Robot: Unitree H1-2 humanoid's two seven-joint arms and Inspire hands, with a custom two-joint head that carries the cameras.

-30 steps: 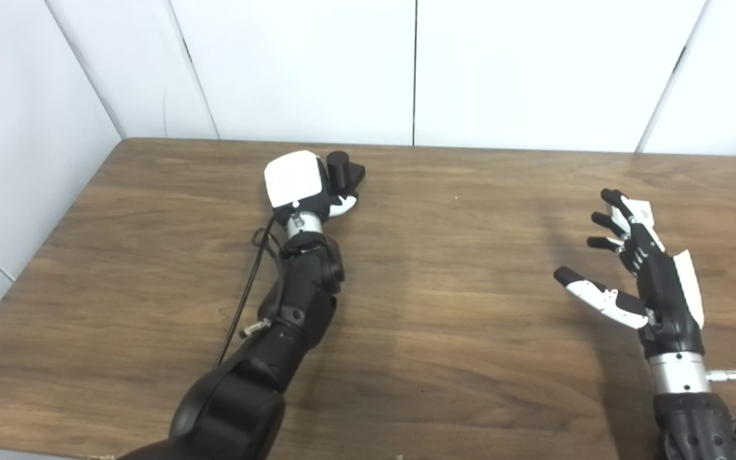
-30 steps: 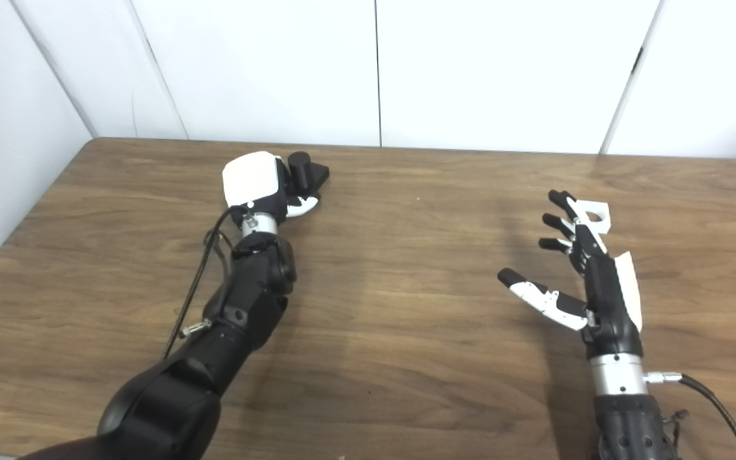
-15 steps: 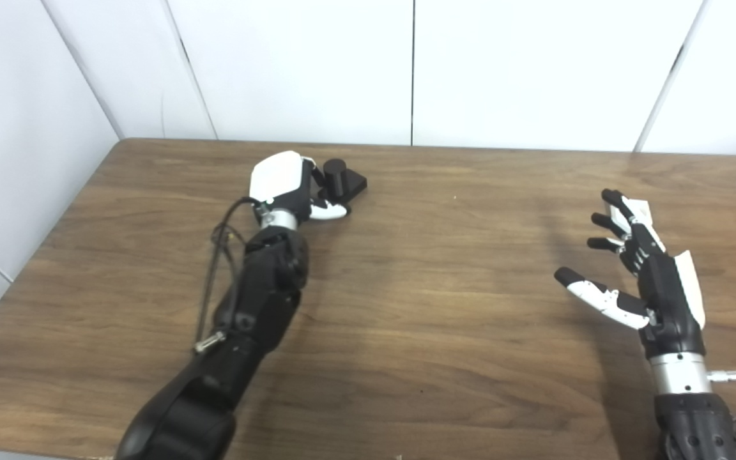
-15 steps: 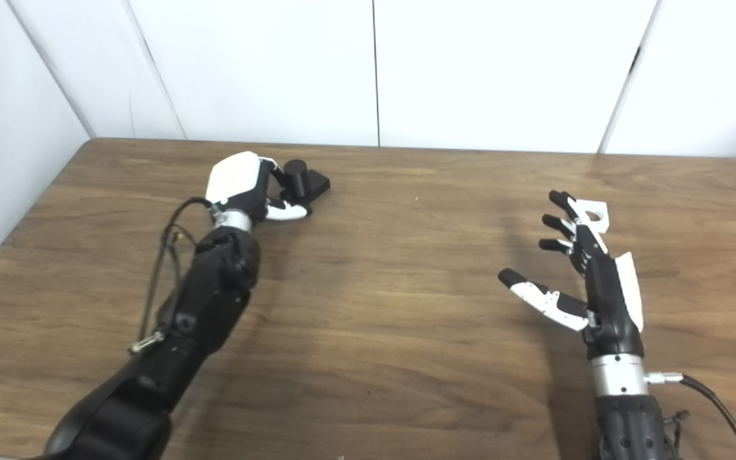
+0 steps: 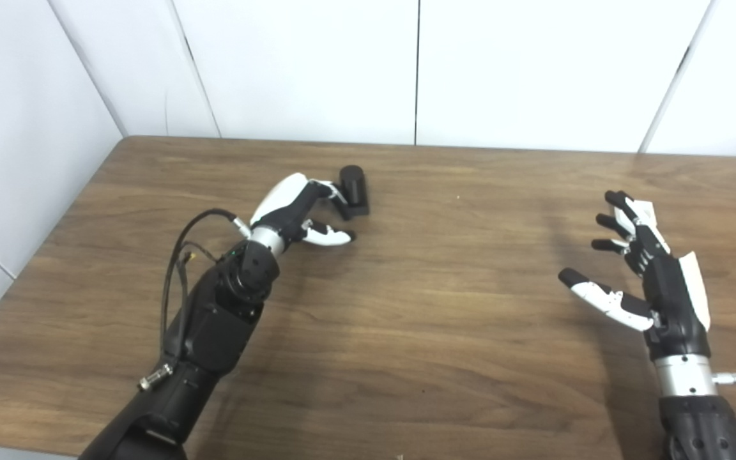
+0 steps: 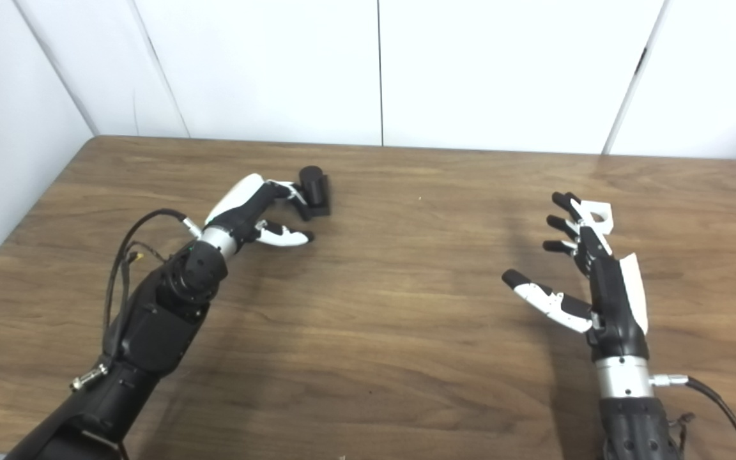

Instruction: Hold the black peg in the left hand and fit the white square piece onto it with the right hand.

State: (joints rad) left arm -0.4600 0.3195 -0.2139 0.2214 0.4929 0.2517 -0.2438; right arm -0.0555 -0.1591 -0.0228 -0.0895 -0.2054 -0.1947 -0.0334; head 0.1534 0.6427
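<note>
Black peg [image 5: 353, 188] just past my left hand [image 5: 294, 211] fingers [image 5: 336, 201], matte, all black incl. base. My left hand: white shell on back, black fingers, white thumb. My right hand [image 6: 588, 275]: black with white side panel, white thumb with black tip. White square piece [image 6: 598, 215] by my right fingers [image 6: 559, 225]. Table [image 5: 444, 319] brown woodgrain, darker streaks. Walls [image 5: 304, 64] plain white, dark seams.

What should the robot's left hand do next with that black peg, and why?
Probably close the left hand around the black peg. Its fingers reach the peg's side but are not wrapped around it, and the peg stands on the table. The right hand waits open beside the white square piece.
</note>
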